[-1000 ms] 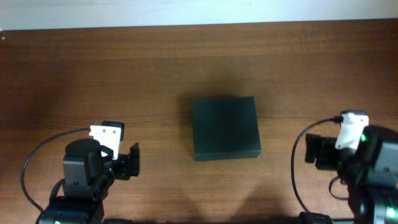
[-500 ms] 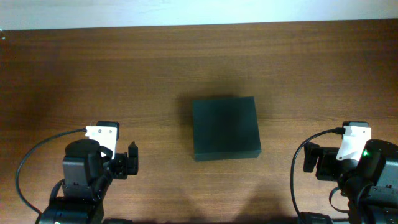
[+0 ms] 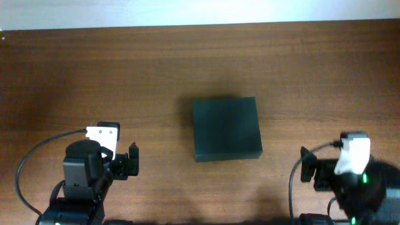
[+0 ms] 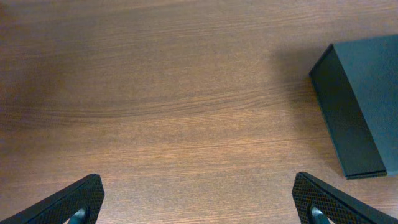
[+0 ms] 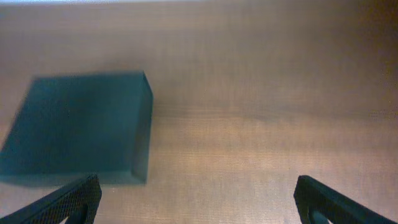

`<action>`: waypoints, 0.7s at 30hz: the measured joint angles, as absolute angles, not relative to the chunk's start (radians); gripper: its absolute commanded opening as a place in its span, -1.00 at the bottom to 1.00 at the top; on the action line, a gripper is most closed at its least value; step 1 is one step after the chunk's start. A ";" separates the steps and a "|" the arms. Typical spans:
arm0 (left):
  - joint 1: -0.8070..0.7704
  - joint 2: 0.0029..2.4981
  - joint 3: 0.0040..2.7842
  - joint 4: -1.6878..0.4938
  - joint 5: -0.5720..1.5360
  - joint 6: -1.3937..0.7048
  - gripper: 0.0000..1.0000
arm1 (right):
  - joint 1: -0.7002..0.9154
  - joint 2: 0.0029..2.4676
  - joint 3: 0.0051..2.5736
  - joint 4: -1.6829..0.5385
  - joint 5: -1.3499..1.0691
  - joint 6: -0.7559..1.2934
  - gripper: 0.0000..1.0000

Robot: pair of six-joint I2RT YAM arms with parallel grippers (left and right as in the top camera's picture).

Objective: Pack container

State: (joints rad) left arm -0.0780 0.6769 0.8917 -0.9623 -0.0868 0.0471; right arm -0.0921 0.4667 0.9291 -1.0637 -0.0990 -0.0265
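Note:
The container (image 3: 226,128), a dark green-black matte box with its lid shut, lies flat in the middle of the wooden table. It also shows at the right edge of the left wrist view (image 4: 367,102) and at the left of the right wrist view (image 5: 74,127). My left gripper (image 3: 132,161) is open and empty, high at the front left, well apart from the box; its fingertips frame bare wood (image 4: 199,205). My right gripper (image 3: 306,170) is open and empty at the front right, also apart from the box (image 5: 199,205).
The brown wooden table (image 3: 200,62) runs to a pale wall edge at the back. Black cables loop beside both arms at the front. No hand tools or other items show in any view.
My right arm has drawn back toward the front edge of the table, away from the box. The left arm has shifted only slightly. The box has not moved.

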 measured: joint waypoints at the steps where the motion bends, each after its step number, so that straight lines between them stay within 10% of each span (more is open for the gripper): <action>1: -0.078 0.677 0.891 -0.963 -0.087 0.047 0.99 | -0.091 0.370 0.878 -0.999 -0.105 -0.022 0.98; 11: -0.078 0.677 0.886 -0.963 -0.087 0.047 0.98 | -0.030 0.053 0.223 -0.152 -0.117 0.004 0.98; 21: -0.078 0.677 0.886 -0.962 -0.087 0.047 0.98 | 0.033 0.015 0.049 -0.157 -0.022 0.004 0.98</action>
State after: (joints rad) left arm -0.0780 0.6769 0.8856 -0.9623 -0.0872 0.0471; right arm 0.0330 0.0154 0.0486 -0.1570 -0.0216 0.0044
